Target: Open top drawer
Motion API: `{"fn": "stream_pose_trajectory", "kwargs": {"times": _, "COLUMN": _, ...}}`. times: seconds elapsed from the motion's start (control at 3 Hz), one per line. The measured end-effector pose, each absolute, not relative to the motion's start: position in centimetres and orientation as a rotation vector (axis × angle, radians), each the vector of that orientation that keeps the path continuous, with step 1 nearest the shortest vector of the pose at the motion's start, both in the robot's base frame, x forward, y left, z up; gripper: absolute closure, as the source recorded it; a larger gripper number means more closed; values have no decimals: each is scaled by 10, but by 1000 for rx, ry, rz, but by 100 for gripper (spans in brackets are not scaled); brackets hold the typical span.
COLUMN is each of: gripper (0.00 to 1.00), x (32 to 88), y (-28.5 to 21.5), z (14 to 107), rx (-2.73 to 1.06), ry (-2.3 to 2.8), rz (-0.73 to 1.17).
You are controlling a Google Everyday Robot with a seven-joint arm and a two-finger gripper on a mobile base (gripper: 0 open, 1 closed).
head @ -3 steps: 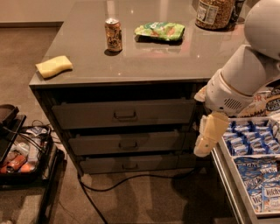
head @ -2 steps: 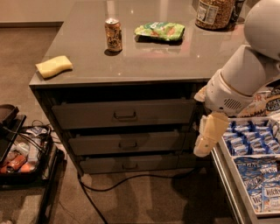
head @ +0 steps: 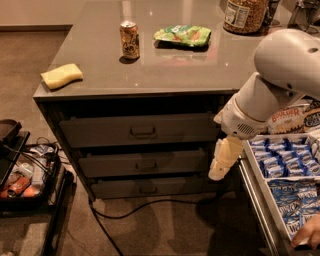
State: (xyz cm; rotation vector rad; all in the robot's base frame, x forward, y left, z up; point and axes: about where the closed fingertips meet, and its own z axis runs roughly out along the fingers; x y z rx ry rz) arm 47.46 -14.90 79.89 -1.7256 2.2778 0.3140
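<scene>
Gripper: the gripper (head: 218, 172) is cream-coloured and points down from the rounded white arm (head: 280, 75), at the cabinet's right front corner. I cannot tell whether it is released or clenched.
Top drawer: the top drawer (head: 100, 131) lies to the gripper's left, a little higher than its tip. It has a wide, flat, matte grey front that looks closed. Its small dark handle (head: 143, 132) is well apart from the gripper.
Lower drawers: two shorter grey fronts (head: 105, 164) sit left of the gripper and lower, each with a like pull.
Snack drawer: a white-sided drawer (head: 248, 159) stands pulled out just right of the gripper. Dividers split it into compartments packed with blue packets (head: 272, 161).
Counter: the glossy grey top (head: 165, 70) is above and left of the gripper. It carries a can (head: 129, 40), a soft yellow sponge (head: 61, 76), a crinkled green bag (head: 183, 35) and a jar (head: 245, 14).
Floor tray: a black tray (head: 47, 192) lies far left and low, holding small mixed items.
Cable: a dark cable (head: 130, 210) curves over the carpet, below and left of the gripper.
</scene>
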Motion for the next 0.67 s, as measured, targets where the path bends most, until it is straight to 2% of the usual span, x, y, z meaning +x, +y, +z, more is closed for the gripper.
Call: {"fn": "stream_pose_trajectory", "kwargs": {"times": 0.67, "gripper": 0, "x": 483, "y": -123, "z": 796, "rx": -1669, "ry": 2135, "rz": 500}}
